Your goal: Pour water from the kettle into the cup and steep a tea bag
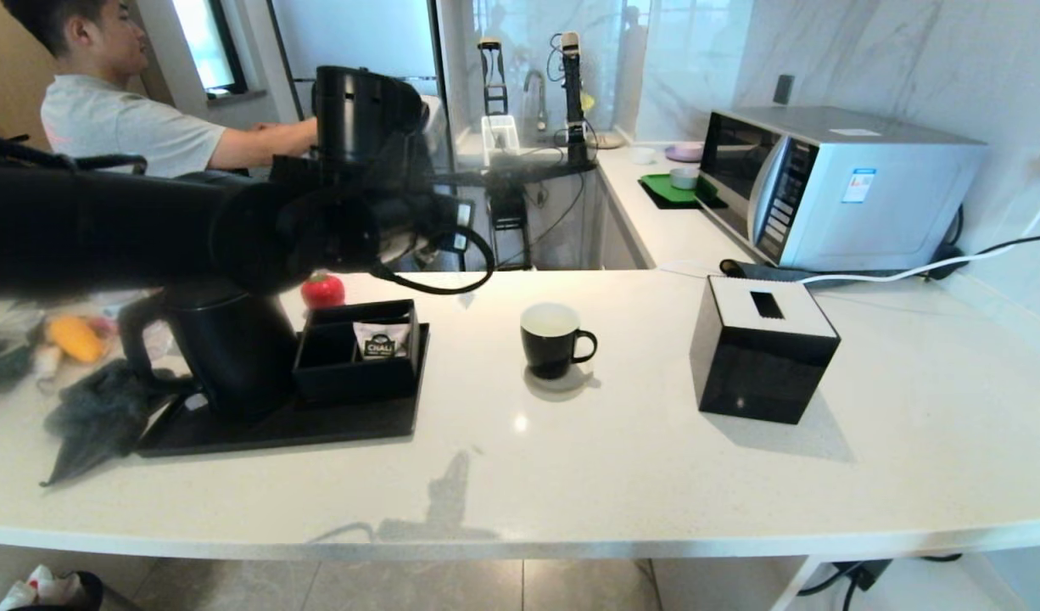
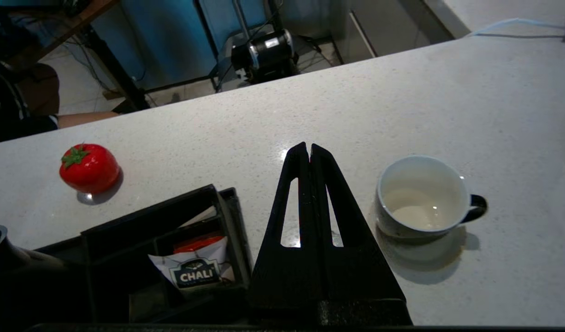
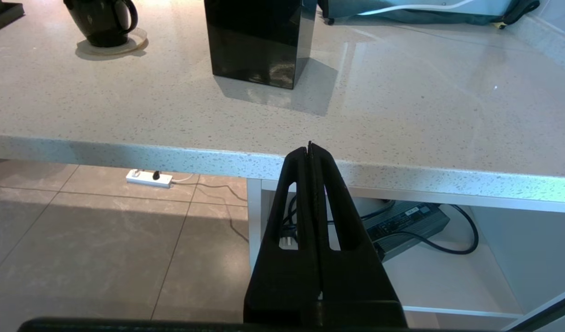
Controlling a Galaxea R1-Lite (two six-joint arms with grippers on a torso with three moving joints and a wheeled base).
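The cup (image 1: 550, 339) is my landmark here — black mug, white inside, sitting on a little round coaster in open counter with its handle turned toward the black tissue box (image 1: 762, 348). From my left wrist view it looks like there's already some liquid in the bottom, can't swear to how much. No dangling tea bag anywhere I can see, just a white CHALI sachet (image 2: 195, 267) standing in the black organizer (image 1: 359, 352), which sits on the kettle side of the cup.

The kettle (image 1: 223, 348) stands further out past that organizer, both on the same black tray (image 1: 316, 424), handle pointing away from the cup — my guess is so a left-side grab is easy.

My left gripper (image 2: 308, 147) hangs above the counter between the organizer and the cup, fingers pressed together, holding nothing. My right gripper (image 3: 309, 147) is parked off the near counter edge, above the surface, on the tissue-box side of the cup — also closed and empty.

Room-wise: lots of bare counter around the cup on the near side. The organizer wall is the tight spot if I swing toward the kettle.
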